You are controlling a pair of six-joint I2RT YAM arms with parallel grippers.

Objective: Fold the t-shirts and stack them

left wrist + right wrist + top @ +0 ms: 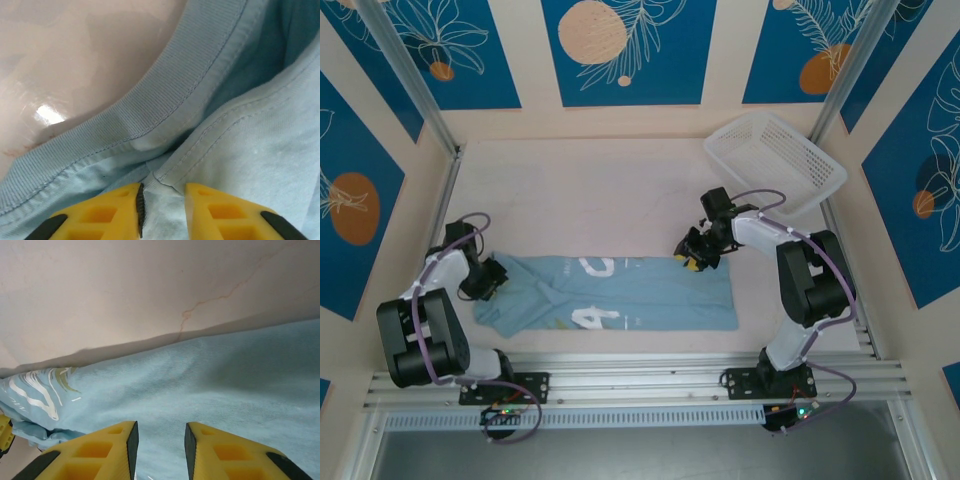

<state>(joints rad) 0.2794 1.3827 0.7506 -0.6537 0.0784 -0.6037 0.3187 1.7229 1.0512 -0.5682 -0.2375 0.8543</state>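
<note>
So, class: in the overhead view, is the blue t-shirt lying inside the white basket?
No, the t-shirt lies flat on the table near the arms, while the basket sits apart at the far right.

The left gripper (162, 212) showed two yellow fingers (107, 212) at the bottom edge, slightly parted, with light blue t-shirt (250, 150) fabric between them. The ribbed collar (170, 95) curved across a glossy pale table (75, 55).
</note>
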